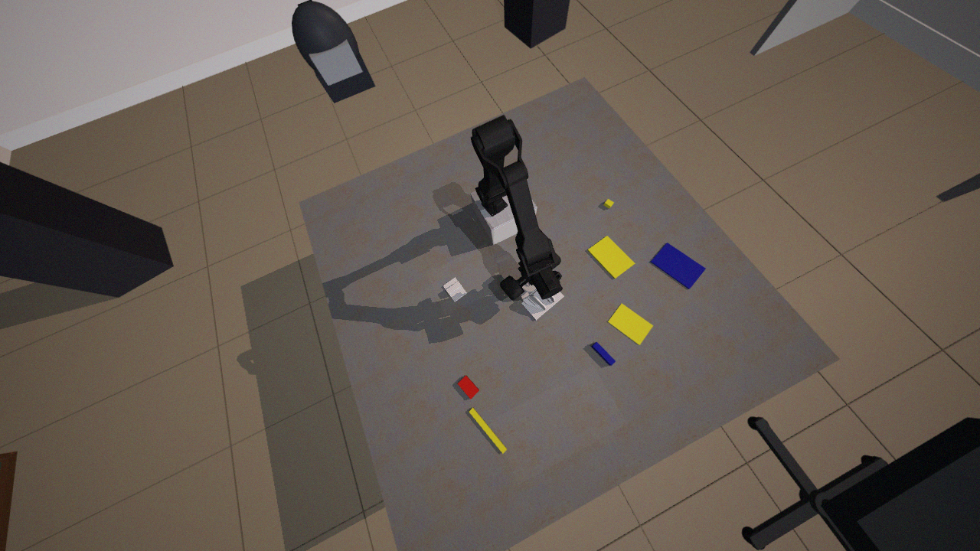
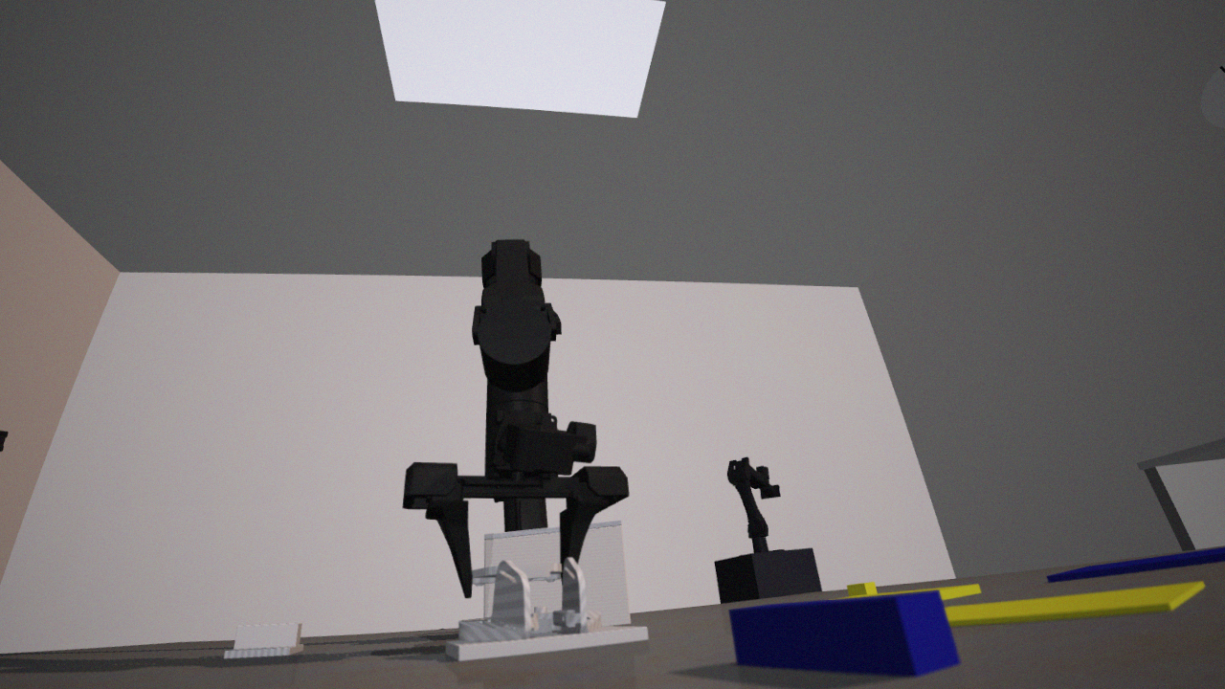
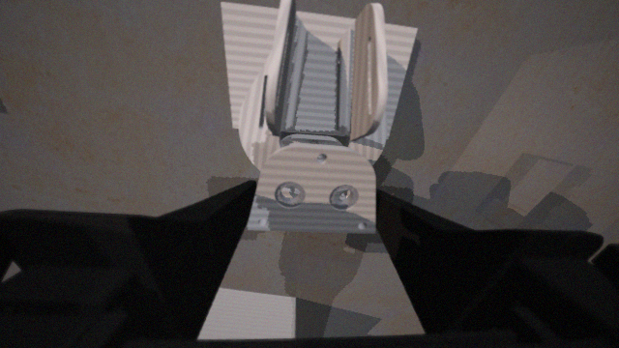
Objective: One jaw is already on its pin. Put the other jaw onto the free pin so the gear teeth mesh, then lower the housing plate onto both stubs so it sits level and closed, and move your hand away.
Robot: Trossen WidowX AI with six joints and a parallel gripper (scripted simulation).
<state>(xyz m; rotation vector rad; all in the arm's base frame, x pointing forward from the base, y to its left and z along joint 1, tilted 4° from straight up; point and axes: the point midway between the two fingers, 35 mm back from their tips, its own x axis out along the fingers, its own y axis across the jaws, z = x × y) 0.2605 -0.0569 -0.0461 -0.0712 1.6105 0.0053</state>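
Note:
My gripper [image 2: 518,582] [image 3: 313,189] is shut on the white housing plate [image 2: 541,578] [image 3: 316,169], a fingertip at each side edge. The plate hangs roughly level above the rear of the white base [image 1: 537,314] [image 2: 547,643] [image 3: 244,53], at about the height of the jaws' upper half in the exterior view. Its two round holes face the wrist camera, with pale shapes showing through them. The left jaw [image 2: 514,599] [image 3: 281,63] and the right jaw [image 2: 574,595] [image 3: 374,72] both stand upright, nearly parallel. The plate hides the gear teeth, pins and stubs in the wrist view.
A small white ribbed part [image 1: 454,288] [image 2: 267,638] lies to one side. Yellow slabs [image 1: 611,256] [image 1: 630,324], a large blue slab [image 1: 677,265], a small blue block [image 1: 602,353], a red block [image 1: 468,386] and a yellow bar [image 1: 488,431] lie around the base.

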